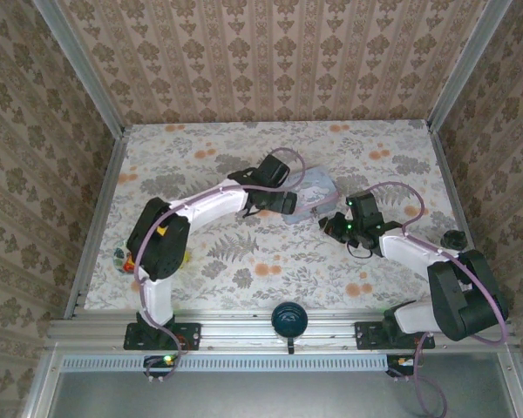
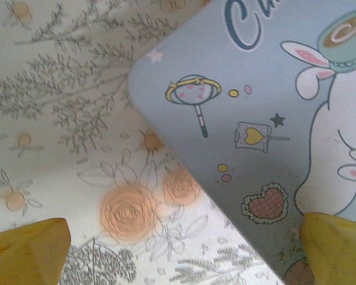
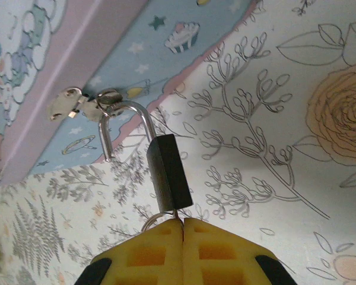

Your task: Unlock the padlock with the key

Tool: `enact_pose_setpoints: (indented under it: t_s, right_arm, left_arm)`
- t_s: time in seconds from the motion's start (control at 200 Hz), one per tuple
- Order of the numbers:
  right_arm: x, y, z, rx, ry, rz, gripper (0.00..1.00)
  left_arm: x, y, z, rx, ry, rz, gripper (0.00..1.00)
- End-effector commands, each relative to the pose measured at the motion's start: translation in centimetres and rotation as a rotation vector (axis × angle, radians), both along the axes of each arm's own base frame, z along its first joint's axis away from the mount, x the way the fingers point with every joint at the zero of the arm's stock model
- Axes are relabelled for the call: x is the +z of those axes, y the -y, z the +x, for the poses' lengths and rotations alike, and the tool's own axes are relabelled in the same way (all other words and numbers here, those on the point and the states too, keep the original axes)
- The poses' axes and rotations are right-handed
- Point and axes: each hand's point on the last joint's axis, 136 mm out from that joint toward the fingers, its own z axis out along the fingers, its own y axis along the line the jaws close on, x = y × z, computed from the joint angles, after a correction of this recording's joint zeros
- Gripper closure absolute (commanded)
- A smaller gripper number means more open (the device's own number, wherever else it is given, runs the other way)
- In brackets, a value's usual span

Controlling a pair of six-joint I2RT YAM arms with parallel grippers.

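In the right wrist view the small black padlock (image 3: 169,171) hangs by its thin shackle (image 3: 127,107) from the metal hasp (image 3: 71,104) of the pale blue cartoon tin (image 3: 136,53). One shackle leg ends free, outside the body. The key (image 3: 180,215) shows as a sliver entering the padlock's bottom, with its ring (image 3: 149,221) beside it. My right gripper (image 3: 183,225) is shut on the key, just right of the tin in the top view (image 1: 333,225). My left gripper (image 2: 181,264) is open at the tin (image 2: 261,119), one yellow fingertip (image 2: 335,246) over the lid, the other (image 2: 26,249) over the tablecloth. Seen from above, the left gripper (image 1: 279,202) is at the tin's (image 1: 315,193) left side.
A round black knob (image 1: 454,238) lies at the table's right edge. A dark teal round object (image 1: 288,318) sits on the front rail between the arm bases. Small coloured items (image 1: 122,259) lie at the left edge. Patterned walls close in the floral tablecloth (image 1: 244,148).
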Motion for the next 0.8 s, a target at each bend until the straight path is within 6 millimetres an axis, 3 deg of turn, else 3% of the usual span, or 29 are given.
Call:
enact_pose_setpoints:
  t_s: [0.0,0.055,0.295,0.565,0.795]
  right_arm:
    - [-0.1,0.4,-0.7,0.042,-0.034,-0.044,1.0]
    - [-0.4,0.5,-1.0,0.048,-0.045,-0.059,1.0]
    - [-0.4,1.1,-1.2,0.057,-0.043,-0.102,0.74]
    - [0.6,2.0,-1.1,0.063,-0.014,-0.173,0.69]
    - [0.8,1.6,-0.6,0.081,-0.001,-0.278,0.52]
  left_arm:
    - [-0.3,-0.5,-2.0,0.036,-0.053,-0.022,0.0]
    - [0.0,-0.4,-2.2,0.044,-0.051,-0.043,0.0]
    - [0.5,-0.2,-2.2,0.061,-0.049,-0.076,0.0]
    - [1.2,0.3,-1.7,0.085,-0.029,-0.115,0.0]
    - [2.0,0.8,-0.6,0.099,-0.007,-0.128,0.0]
